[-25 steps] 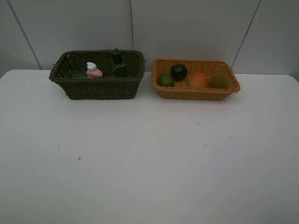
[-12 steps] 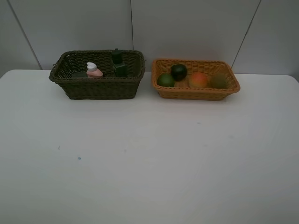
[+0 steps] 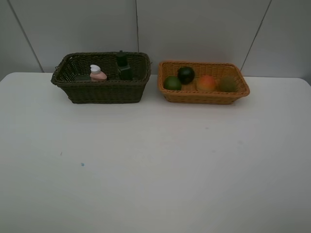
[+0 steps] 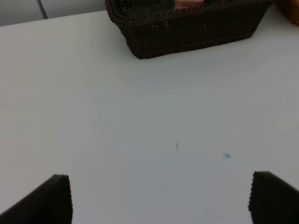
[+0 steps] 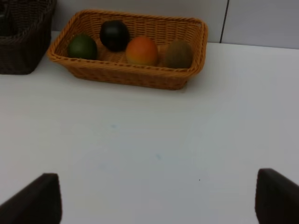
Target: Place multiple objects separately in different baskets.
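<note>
The dark brown-green basket (image 3: 102, 92) stands at the back left and holds the pink white-capped bottle (image 3: 97, 73) and the dark green pump bottle (image 3: 123, 67). Beside it the orange-tan basket (image 3: 204, 97) holds the round green fruit (image 3: 172, 83), dark mangosteen (image 3: 185, 74), orange-red peach (image 3: 206, 83) and brown kiwi (image 3: 227, 84). The same fruits show in the right wrist view inside the tan basket (image 5: 131, 77). My left gripper (image 4: 159, 198) is open over bare table, well short of the dark basket (image 4: 187, 35). My right gripper (image 5: 156, 198) is open too, nothing between its fingers. Neither arm shows in the high view.
The white table (image 3: 155, 160) stretches in front of both baskets, with a small blue speck (image 3: 82, 164) on its left part. A grey panelled wall (image 3: 194, 29) rises right behind the baskets.
</note>
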Motion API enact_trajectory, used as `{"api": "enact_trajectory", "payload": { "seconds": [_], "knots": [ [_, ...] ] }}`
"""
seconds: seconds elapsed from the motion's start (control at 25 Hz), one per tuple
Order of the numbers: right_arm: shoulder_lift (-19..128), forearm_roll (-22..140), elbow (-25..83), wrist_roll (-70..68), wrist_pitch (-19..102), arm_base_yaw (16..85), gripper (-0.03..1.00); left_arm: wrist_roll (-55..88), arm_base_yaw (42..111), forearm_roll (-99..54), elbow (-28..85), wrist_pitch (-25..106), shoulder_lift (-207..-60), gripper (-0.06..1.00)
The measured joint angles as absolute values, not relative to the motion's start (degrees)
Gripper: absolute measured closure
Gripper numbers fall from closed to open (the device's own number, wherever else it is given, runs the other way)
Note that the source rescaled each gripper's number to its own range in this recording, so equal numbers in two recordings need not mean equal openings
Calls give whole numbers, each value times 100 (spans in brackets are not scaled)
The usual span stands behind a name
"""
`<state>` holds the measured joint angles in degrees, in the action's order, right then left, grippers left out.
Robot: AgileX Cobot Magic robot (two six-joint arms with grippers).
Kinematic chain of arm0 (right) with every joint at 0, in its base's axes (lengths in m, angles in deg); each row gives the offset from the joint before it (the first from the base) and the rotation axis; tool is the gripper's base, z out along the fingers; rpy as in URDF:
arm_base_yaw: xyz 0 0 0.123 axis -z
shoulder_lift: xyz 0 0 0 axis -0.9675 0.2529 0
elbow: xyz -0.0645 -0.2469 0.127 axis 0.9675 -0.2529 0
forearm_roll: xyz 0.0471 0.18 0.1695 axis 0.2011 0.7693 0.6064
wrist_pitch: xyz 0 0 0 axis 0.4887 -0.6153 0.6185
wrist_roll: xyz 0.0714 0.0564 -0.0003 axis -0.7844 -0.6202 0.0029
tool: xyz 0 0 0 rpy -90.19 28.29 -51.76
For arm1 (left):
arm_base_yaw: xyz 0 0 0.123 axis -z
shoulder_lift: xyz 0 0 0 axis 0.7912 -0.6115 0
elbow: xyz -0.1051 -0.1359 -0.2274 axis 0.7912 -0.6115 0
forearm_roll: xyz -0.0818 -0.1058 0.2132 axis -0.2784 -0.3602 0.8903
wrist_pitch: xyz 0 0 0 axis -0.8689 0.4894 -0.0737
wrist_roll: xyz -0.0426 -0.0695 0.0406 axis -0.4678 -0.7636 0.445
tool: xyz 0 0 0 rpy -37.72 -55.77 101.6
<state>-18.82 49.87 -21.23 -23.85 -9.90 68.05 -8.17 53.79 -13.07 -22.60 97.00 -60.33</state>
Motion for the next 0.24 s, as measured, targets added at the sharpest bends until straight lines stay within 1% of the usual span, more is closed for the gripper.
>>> {"api": "enact_trajectory", "payload": {
  "seconds": [0.24],
  "knots": [
    [-1882, 4987, -2123, -2385, -990, 6805, -3, -817, 5379, -1307, -2260, 9700, -6033, -6]
  ]
}}
